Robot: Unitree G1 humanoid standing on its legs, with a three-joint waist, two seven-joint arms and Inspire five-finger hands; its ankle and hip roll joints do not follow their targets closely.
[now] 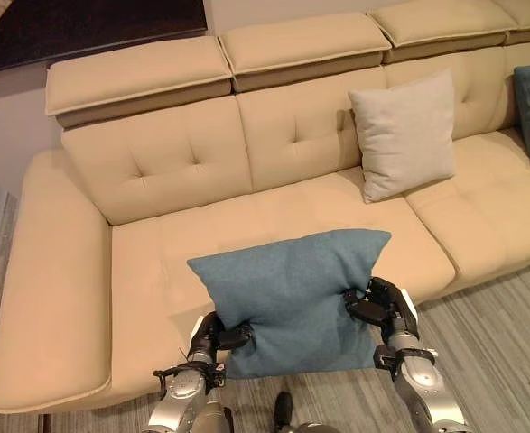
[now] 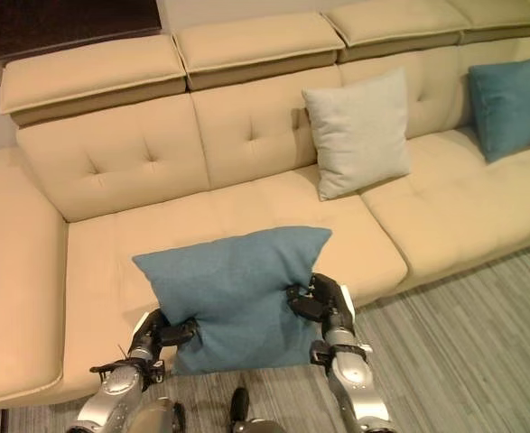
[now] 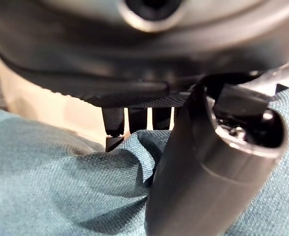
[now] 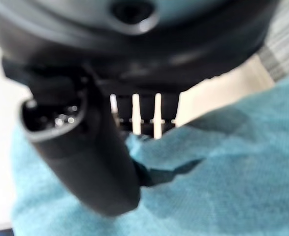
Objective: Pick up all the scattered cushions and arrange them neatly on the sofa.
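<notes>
Nearest the robot, a blue cushion hangs between both hands over the front edge of the sofa, its upper part above the seat and its lower edge down in front of the sofa's face. The left hand pinches the cushion's lower left side, thumb and fingers curled into the cloth; the left wrist view shows the fabric bunched into a fold between the thumb and the fingertips. The right hand clamps the right edge the same way, and the right wrist view shows a pucker of blue cloth drawn in under its thumb. Gripping at two opposite sides probably keeps the soft cushion spread flat and upright, so it can be set down squarely rather than sagging from one corner.

Behind it, the seat section to the left is bare, which looks like the likely spot for this cushion. Farther back, a pale grey cushion leans upright against the backrest, near the seam between two seat sections. At the far right, another blue cushion also rests against the backrest, well apart from the grey one. Those two look already placed; the held one is the step in hand.
</notes>
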